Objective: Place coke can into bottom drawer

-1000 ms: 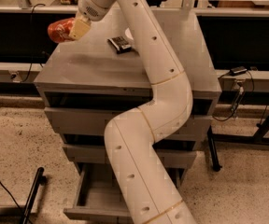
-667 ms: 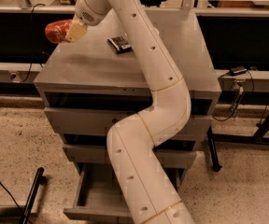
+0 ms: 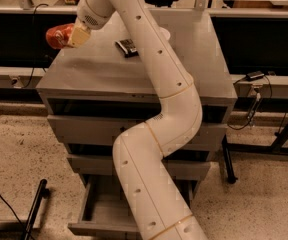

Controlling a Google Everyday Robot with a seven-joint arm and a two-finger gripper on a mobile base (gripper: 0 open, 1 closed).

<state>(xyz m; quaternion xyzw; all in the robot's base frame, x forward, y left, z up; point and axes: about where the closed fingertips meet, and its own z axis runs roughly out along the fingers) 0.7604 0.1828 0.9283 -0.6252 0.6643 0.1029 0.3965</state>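
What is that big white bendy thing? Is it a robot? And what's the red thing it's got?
Yes, it is a robot. The big white tube is its arm, bent like an elbow. There is just one picture, taken from above, looking down along the arm. At the arm's far end is its hand, called a gripper, up by the left edge of a grey cabinet. Its two fingers are squeezed on a red coke can, holding it in the air. On the cabinet's top lies a small dark snack packet. Down low, the bottom drawer is pulled open. The can is meant to go in there.
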